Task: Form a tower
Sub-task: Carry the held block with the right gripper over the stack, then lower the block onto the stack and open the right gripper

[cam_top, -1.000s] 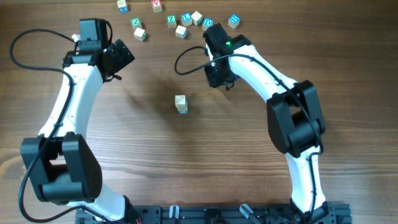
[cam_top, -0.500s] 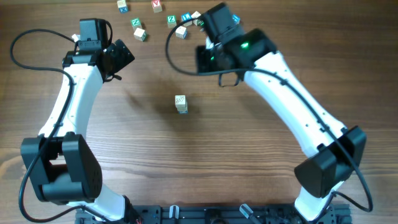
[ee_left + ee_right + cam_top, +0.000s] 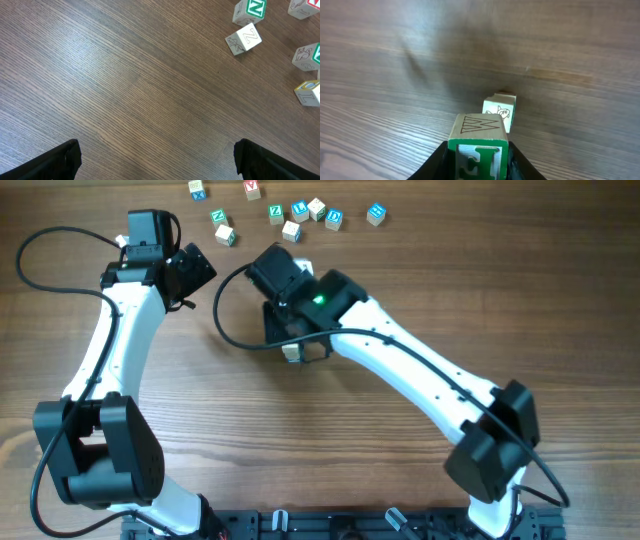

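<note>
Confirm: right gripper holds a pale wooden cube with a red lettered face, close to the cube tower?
Wrong colour: the pale wooden cube in the right gripper has a green lettered face, not red, as the right wrist view shows. It is close to the tower.

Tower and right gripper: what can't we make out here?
- Overhead: tower mostly under the right arm; cube count unclear.
- Right wrist: held cube and right gripper cut off by the bottom edge.
- Overhead: most loose cubes' letters too small.
</note>
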Available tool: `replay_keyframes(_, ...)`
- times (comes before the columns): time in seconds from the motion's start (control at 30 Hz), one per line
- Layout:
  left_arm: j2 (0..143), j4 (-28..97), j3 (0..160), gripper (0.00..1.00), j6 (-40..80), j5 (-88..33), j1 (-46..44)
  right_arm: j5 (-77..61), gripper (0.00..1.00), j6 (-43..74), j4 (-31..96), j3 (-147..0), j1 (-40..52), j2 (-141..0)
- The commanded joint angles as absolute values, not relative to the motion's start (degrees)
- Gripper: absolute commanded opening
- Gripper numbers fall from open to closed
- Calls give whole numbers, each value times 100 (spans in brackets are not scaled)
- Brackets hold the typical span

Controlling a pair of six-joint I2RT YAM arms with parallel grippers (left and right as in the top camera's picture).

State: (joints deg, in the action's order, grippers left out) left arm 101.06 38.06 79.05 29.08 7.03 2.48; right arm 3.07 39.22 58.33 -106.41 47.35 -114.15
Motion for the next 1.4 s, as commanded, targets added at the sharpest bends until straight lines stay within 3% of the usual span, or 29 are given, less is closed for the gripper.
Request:
replay_keyframes(0.0, 10138, 3793, 7983, 100, 2941, 735, 263, 548, 29, 4069, 5852, -10597, 4772, -11655)
replay_keyframes(1.37, 10138, 3793, 7983, 100, 2941, 735, 263, 513, 33, 4204, 5614, -10228, 4783, -11907)
